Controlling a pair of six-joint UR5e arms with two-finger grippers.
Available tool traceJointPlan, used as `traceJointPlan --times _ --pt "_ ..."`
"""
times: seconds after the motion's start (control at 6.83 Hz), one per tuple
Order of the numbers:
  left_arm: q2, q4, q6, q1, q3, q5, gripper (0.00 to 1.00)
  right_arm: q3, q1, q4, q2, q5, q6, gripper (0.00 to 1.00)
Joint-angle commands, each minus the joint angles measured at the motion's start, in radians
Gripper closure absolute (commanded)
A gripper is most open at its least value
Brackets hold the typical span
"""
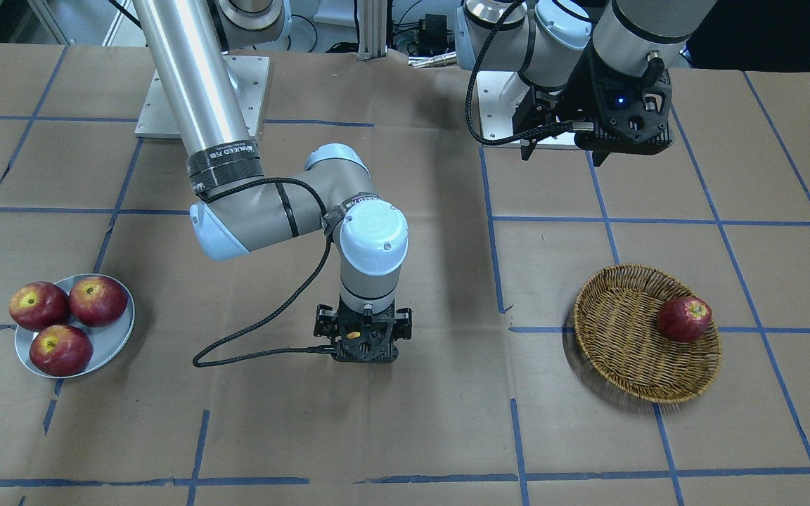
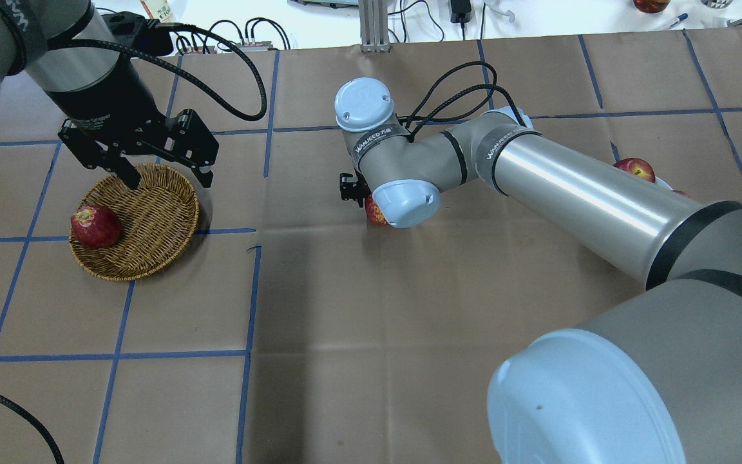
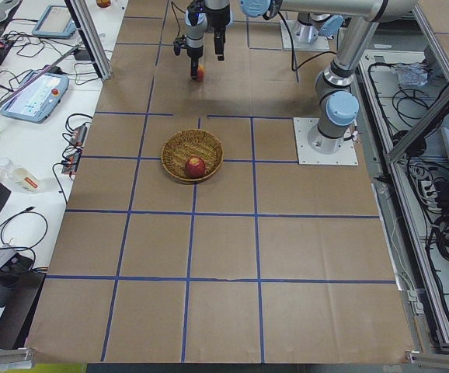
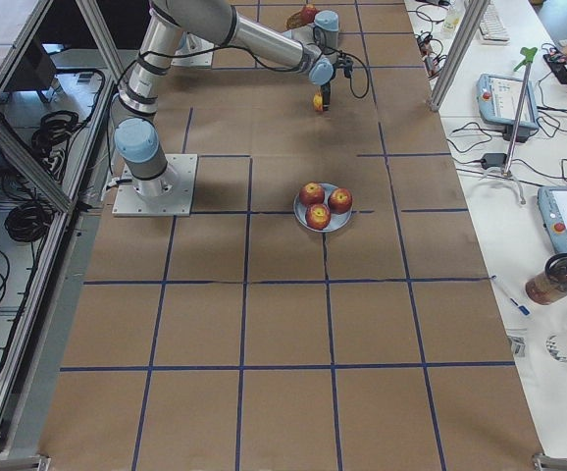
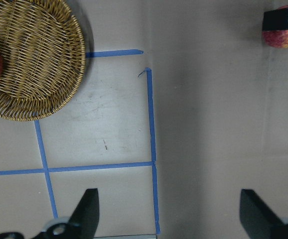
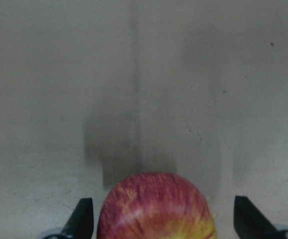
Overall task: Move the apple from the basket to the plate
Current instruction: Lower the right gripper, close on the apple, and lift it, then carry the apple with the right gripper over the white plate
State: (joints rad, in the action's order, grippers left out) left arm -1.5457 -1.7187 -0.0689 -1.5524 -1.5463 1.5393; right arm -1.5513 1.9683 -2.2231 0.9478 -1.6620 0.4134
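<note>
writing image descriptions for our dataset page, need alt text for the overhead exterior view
The right gripper points down at mid-table, its fingers either side of a red-and-yellow apple largely hidden beneath it. At left, the open left gripper hangs in the air by a wicker basket holding one dark red apple.

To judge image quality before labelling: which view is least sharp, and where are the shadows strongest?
Right wrist view: dim and soft, apple cropped at the bottom, grey shadows on the table ahead. Front-facing view: sharp, with a dark shadow beside the basket.
</note>
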Motion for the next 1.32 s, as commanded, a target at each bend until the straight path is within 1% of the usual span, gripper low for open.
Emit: traceJointPlan --times 0.0,0.15,0.29,0.44,0.59,0.73,0.88,1.02,1.17 --pt "0.001 -0.001 0.001 0.002 0.005 -0.001 0.01 0.002 0.0 0.009 0.002 0.007 -0.002 0.37" --pt "0.002 -0.001 0.001 0.0 -0.003 -0.001 0.01 0.005 -0.003 0.011 0.005 0.004 -0.004 0.45" --pt "0.004 -0.001 0.0 0.002 -0.004 0.001 0.01 0.02 -0.006 0.031 0.017 0.004 -0.004 0.45" --pt "0.004 -0.001 0.001 0.0 -0.003 -0.001 0.01 0.049 -0.012 0.093 0.072 0.004 -0.004 0.44" --pt "0.004 -0.002 0.0 0.0 -0.003 0.001 0.01 0.095 -0.028 0.215 0.13 0.005 -0.011 0.44" --pt "0.004 -0.002 0.001 0.0 -0.003 0.001 0.01 0.112 -0.06 0.294 0.19 0.002 -0.087 0.44" --pt "0.004 -0.002 0.0 0.0 -0.003 0.001 0.01 0.094 -0.104 0.325 0.238 0.002 -0.137 0.44" --pt "0.004 -0.002 0.0 0.0 -0.003 0.001 0.01 0.048 -0.168 0.327 0.287 -0.001 -0.247 0.44" --pt "0.004 -0.002 0.0 0.0 -0.004 0.001 0.01 -0.017 -0.275 0.326 0.342 0.002 -0.387 0.45"
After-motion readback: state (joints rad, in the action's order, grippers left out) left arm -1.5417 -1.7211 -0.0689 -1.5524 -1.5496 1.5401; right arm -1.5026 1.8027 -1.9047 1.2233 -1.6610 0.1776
